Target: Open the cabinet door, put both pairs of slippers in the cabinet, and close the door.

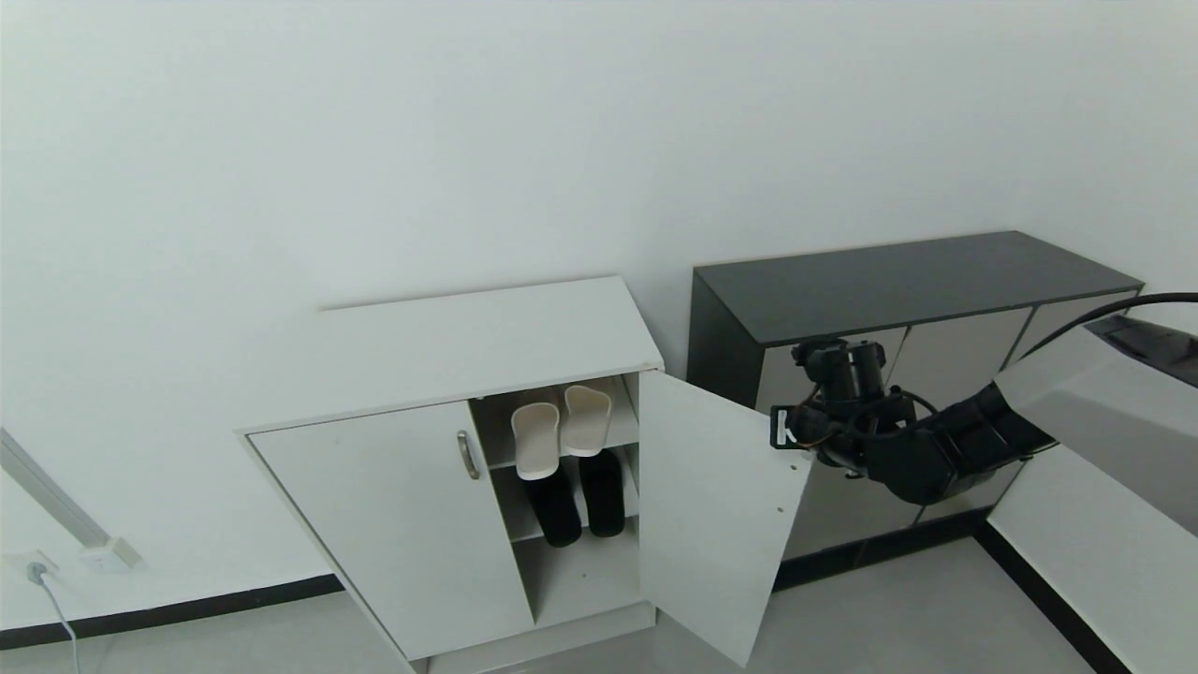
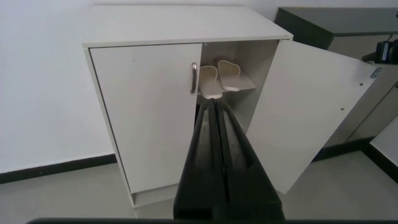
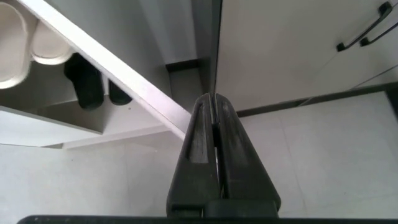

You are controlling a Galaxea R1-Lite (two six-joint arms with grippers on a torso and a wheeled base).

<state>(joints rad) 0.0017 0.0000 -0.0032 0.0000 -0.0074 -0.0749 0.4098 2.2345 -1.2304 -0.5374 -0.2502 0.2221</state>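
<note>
The white cabinet (image 1: 468,346) stands against the wall. Its left door (image 1: 393,524) is shut and its right door (image 1: 711,496) is swung wide open. Inside, the white slippers (image 1: 562,426) lie on the upper shelf. The black slippers (image 1: 580,501) sit on the shelf just below them, toes pointing out.

The right gripper (image 1: 782,429) is at the free edge of the open door, about level with the upper shelf. Its fingers (image 3: 202,124) are pressed together on nothing. I cannot tell whether they touch the door.

The left gripper (image 2: 214,106) hangs in front of the cabinet, well apart from it, pointing at the gap by the left door's handle (image 2: 193,77). Its fingers are also closed and empty.

A dark cabinet (image 1: 898,276) stands just beside the white one, behind the right arm.
</note>
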